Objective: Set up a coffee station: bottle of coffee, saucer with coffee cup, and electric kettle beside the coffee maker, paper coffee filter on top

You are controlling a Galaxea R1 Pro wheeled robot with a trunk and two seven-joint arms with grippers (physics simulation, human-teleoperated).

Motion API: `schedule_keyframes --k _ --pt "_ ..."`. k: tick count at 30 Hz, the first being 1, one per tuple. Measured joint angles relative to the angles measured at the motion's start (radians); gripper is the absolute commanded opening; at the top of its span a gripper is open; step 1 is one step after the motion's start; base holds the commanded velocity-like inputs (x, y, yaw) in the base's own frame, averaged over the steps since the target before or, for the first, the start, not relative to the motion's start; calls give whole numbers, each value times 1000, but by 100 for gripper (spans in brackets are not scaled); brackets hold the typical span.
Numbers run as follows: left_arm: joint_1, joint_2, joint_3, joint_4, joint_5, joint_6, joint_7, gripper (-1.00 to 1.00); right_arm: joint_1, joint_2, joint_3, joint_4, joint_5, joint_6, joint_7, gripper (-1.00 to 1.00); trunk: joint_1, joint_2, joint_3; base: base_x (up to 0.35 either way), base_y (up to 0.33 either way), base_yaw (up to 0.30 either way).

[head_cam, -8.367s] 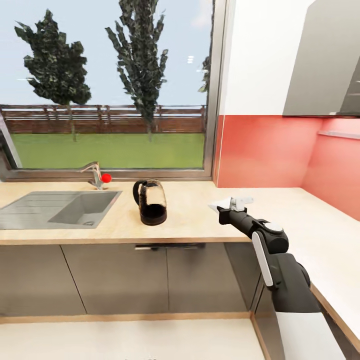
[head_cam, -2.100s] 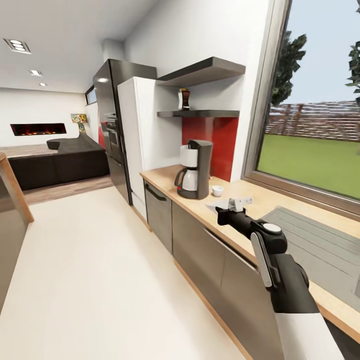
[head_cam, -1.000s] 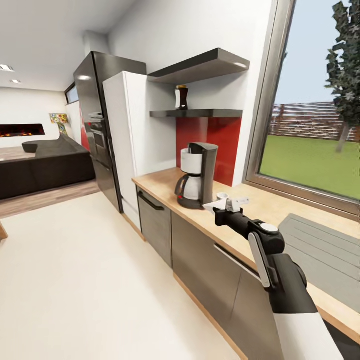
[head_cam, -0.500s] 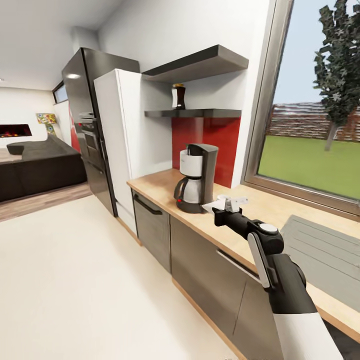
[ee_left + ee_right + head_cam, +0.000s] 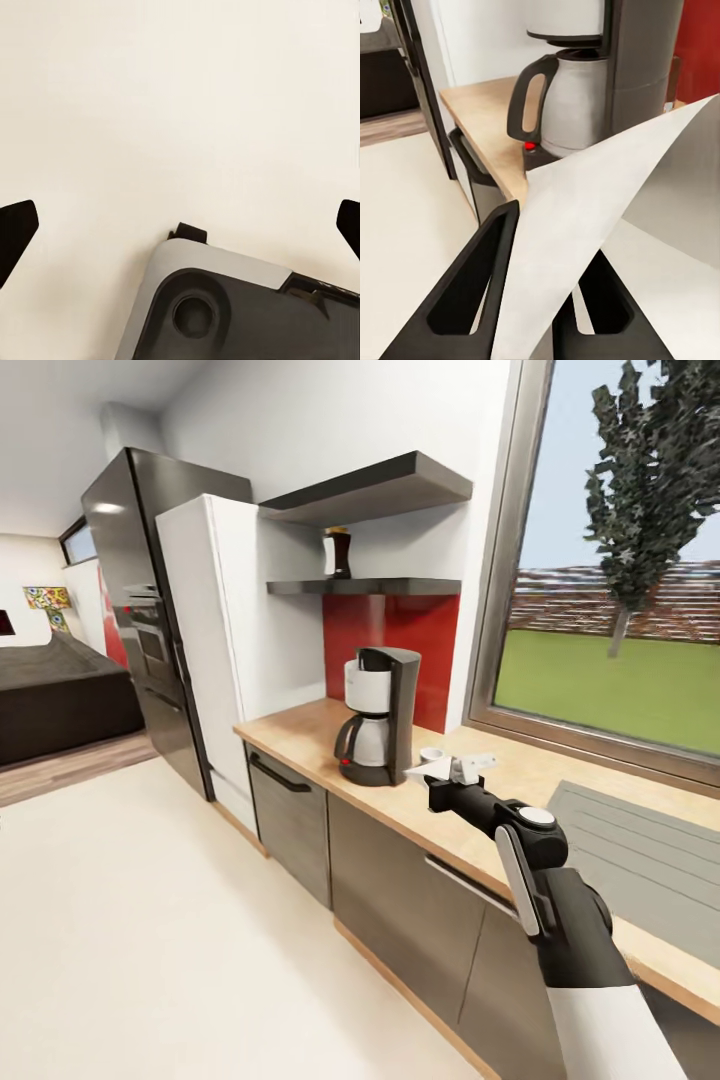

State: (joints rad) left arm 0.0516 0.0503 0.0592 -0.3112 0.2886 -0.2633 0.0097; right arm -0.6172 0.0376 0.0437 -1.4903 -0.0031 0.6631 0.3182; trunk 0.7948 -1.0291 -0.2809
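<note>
View swung slightly right since the earlier frame; coffee maker (image 5: 378, 715) now nearer centre on the worktop (image 5: 300, 732). Right tool (image 5: 447, 771) is clamped on the paper coffee filter (image 5: 585, 247). Left tool (image 5: 180, 225) is spread, empty. Filter step in hand; next, raising it over the machine's top is judged necessary.

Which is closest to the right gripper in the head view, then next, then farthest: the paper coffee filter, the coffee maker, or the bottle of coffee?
1. The paper coffee filter: pinched in the right gripper itself.
2. The coffee maker: on the kitchen countertop, just beyond the filter's tip.
3. The bottle of coffee: up on the kitchen shelf, above the coffee maker.
</note>
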Motion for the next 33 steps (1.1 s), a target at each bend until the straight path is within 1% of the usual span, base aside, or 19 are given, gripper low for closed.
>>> schedule_keyframes --k 8,18,27,33 --pt "0 0 0 0 0 0 0 100 0 0 0 0 0 1 1 -100 0 0 0 0 271 -23" --pt "0 0 -1 0 1 0 0 100 0 0 0 0 -1 1 1 -100 0 0 2 0 50 -174" --pt "0 0 0 0 0 0 0 100 0 0 0 0 0 1 1 -100 0 0 3 44 213 -44" --pt "0 0 -1 0 1 0 0 100 0 0 0 0 -1 2 1 -100 0 0 4 10 48 -210"
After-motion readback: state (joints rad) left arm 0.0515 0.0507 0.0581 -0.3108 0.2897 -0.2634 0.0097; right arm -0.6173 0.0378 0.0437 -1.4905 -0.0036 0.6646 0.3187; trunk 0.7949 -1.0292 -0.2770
